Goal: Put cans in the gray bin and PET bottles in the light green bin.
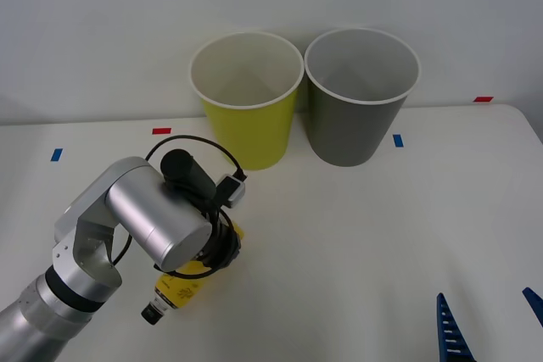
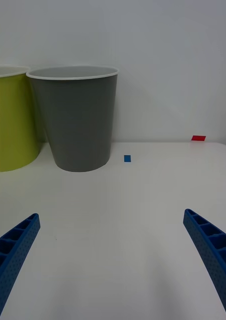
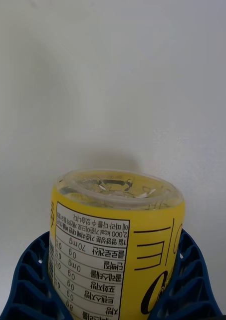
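A small PET bottle [image 1: 176, 292] with a yellow label lies slanted under my left wrist, its dark cap [image 1: 153, 314] pointing toward the table's front. My left gripper [image 3: 113, 245] is shut on the bottle [image 3: 117, 225], blue fingers [image 3: 28, 280] against both sides and the clear base facing away. At the back stand the light green bin [image 1: 246, 116] and, to its right, the gray bin [image 1: 361, 112], both upright and showing nothing inside. My right gripper [image 1: 492, 328] waits open at the front right, facing the gray bin [image 2: 78, 125] and the light green bin [image 2: 10, 125]. Cans are out of view.
A white wall rises just behind the bins. Small tape marks sit on the white table: blue [image 1: 56, 155], red [image 1: 161, 131], blue [image 1: 398, 140] and red [image 1: 483, 99]. The table's right edge [image 1: 530, 129] runs near the right arm.
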Robot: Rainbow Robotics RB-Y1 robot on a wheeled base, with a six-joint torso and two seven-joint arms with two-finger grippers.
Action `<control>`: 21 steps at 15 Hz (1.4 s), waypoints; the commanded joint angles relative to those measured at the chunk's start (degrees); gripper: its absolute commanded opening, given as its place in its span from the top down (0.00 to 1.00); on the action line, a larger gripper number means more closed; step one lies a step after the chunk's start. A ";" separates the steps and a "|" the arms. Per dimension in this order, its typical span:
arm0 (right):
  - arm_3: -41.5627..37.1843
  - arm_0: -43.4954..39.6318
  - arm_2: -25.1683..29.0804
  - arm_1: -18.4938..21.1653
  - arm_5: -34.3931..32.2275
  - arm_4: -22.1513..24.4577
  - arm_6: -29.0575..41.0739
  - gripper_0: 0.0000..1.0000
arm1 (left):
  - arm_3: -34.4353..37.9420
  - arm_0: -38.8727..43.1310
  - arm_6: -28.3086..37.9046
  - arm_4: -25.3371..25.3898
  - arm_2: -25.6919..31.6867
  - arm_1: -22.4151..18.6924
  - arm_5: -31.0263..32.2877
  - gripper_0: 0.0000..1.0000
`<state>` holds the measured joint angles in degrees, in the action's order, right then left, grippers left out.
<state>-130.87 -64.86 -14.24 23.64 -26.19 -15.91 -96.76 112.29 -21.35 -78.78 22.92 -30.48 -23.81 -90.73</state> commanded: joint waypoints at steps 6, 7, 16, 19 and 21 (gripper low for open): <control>0.00 0.00 0.00 0.00 0.00 0.00 -0.01 0.00 | 19.28 6.67 -0.94 -3.05 3.15 -5.10 9.00 1.00; 0.00 0.00 0.00 0.00 0.00 0.00 -0.01 0.00 | 23.23 7.90 -1.12 -3.05 4.55 -6.07 9.52 1.00; 0.00 0.00 0.00 0.00 0.00 0.00 -0.01 0.00 | 37.12 13.97 -8.41 16.19 26.00 -8.62 14.53 1.00; 0.00 0.00 0.00 0.00 0.00 0.00 -0.01 0.00 | 37.71 13.88 -9.03 21.91 31.98 -8.53 16.91 1.00; 0.00 0.00 0.00 0.00 0.00 0.00 -0.01 0.00 | 37.71 13.79 -9.47 25.95 36.98 -6.25 18.14 1.00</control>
<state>-130.87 -64.86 -14.24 23.64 -26.19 -15.91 -96.77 149.98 -7.51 -87.90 46.61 3.87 -31.50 -73.60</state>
